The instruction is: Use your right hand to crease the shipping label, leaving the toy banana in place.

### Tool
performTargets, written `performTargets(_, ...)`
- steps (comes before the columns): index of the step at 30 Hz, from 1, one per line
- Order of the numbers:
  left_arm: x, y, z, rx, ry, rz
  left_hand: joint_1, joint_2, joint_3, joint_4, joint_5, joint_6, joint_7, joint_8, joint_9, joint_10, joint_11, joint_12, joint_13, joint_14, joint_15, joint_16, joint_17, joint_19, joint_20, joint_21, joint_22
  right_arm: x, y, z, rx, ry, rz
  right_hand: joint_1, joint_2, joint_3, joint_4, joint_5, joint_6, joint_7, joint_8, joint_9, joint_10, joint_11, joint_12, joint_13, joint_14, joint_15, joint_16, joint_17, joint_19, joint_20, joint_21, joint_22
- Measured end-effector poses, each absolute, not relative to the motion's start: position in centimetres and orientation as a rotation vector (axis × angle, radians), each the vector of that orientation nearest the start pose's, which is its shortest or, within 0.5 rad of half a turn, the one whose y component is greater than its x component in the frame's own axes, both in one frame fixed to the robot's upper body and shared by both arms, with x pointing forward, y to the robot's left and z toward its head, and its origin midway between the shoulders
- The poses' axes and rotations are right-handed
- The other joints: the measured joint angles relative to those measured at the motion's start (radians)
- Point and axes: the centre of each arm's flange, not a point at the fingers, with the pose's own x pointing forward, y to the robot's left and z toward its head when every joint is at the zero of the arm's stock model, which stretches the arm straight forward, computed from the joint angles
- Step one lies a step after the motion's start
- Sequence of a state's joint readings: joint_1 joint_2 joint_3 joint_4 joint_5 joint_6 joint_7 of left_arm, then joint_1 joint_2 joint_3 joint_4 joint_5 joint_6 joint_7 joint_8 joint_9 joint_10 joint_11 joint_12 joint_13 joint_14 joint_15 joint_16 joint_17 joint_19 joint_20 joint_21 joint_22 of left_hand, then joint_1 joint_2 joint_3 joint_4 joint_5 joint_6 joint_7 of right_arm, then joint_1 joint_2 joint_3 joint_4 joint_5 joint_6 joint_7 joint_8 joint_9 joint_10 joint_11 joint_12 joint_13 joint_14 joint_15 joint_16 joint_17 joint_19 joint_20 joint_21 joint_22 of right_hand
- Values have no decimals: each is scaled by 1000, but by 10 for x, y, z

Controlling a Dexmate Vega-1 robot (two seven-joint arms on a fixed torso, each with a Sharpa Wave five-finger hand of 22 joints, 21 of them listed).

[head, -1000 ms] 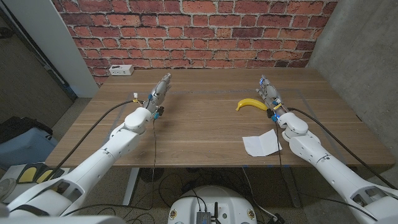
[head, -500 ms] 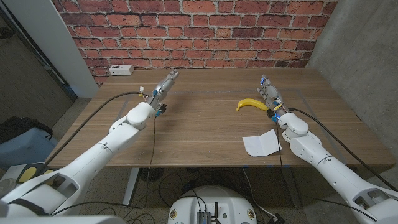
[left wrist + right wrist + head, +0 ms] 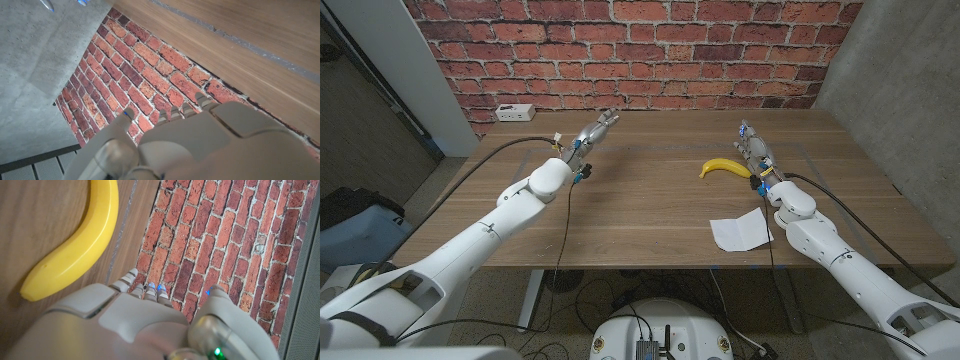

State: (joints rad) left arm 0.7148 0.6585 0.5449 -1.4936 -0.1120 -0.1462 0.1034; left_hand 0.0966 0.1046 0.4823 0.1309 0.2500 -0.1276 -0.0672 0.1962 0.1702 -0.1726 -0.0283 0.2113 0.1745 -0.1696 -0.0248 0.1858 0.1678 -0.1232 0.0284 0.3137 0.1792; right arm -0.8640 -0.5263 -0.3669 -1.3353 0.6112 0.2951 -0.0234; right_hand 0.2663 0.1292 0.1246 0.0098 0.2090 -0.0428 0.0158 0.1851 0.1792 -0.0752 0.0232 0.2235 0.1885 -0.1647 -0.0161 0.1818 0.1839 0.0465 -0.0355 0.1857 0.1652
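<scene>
The label (image 3: 741,232) lies flat and uncreased on the table (image 3: 650,215), behind the heel of my right hand (image 3: 756,153), down beside my forearm and well back from the fingertips. The banana (image 3: 721,167) lies just beside those fingers, on their inner side, and I can't say from the head view whether they touch it; the right wrist view shows it close off the knuckles with bare wood between. That hand stands on its edge with fingers straight, reaching toward the brick wall (image 3: 640,50), lying close together and holding nothing.

What changed over the last second is all on the other side: my left hand (image 3: 594,132) has swung inward and further toward the wall, its fingers now a little apart and empty. My right hand, the label and the banana have not moved.

So, as I read it, the creasing hasn't begun. My right hand must draw back to the label, keeping its fingers clear of the banana.
</scene>
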Motion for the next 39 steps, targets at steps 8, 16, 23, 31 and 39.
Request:
performTargets(8,626,221,46,749,-735,-175,0,0,0,0,0,17,-4,0,0,0,0,0,0,0,0,0,0,4,-4,0,0,647,-295,-28,9,-605,161,0,0,0,0,0,0,0,0,0,0,0,-5,0,0,0,0,0,0,0,0,0)
performTargets(16,619,209,55,847,-766,-186,0,0,0,0,0,28,-4,0,0,7,0,0,0,0,0,0,0,5,-5,0,0,647,-296,-27,10,-610,157,0,0,0,0,-6,0,0,0,0,0,0,-6,0,0,0,0,0,0,0,0,0)
performTargets(23,612,199,61,926,-791,-190,0,0,0,0,0,28,-4,0,0,7,0,0,0,0,0,0,0,5,-5,-8,0,647,-298,-28,12,-612,152,0,0,0,0,-6,0,0,0,0,0,0,-6,0,0,0,0,0,0,0,0,0)
performTargets(31,603,187,67,1004,-827,-199,0,0,0,0,0,35,-11,0,0,13,-6,0,0,0,0,0,0,9,-1,-8,0,645,-298,-30,14,-615,150,0,0,0,0,-6,0,0,0,0,0,0,-6,0,0,0,0,0,0,0,0,0)
performTargets(39,595,178,70,1071,-852,-197,0,0,-3,-3,0,40,-17,-4,0,13,-6,0,0,-2,13,0,2,23,63,-15,0,642,-299,-33,16,-617,147,0,0,2,-2,-6,0,0,0,0,1,1,-6,0,0,0,0,0,0,0,0,0)
